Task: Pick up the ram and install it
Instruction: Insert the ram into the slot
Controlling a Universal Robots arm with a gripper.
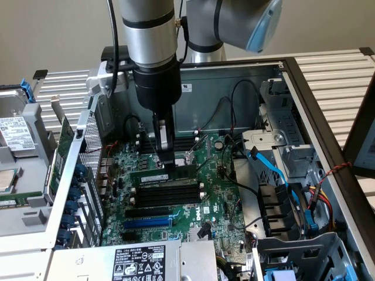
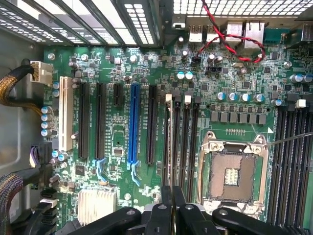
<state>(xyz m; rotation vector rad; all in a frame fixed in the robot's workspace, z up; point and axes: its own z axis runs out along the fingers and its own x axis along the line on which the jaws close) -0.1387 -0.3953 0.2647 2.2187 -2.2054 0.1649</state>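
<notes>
Gripper (image 2: 172, 195) gripped the ram (image 2: 169, 156) edge-on above the black slots (image 2: 189, 142), between the blue slot (image 2: 133, 122) and the socket (image 2: 234, 177) on the green motherboard (image 2: 113, 134).

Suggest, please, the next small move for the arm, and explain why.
Probably ease straight down a little: the gripper, shut on the ram, holds it level and parallel to the black slots, seemingly lined up with one but not yet pressed home.

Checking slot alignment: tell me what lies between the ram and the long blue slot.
In the exterior view, black slots lie between the ram and the blue slot.
</notes>
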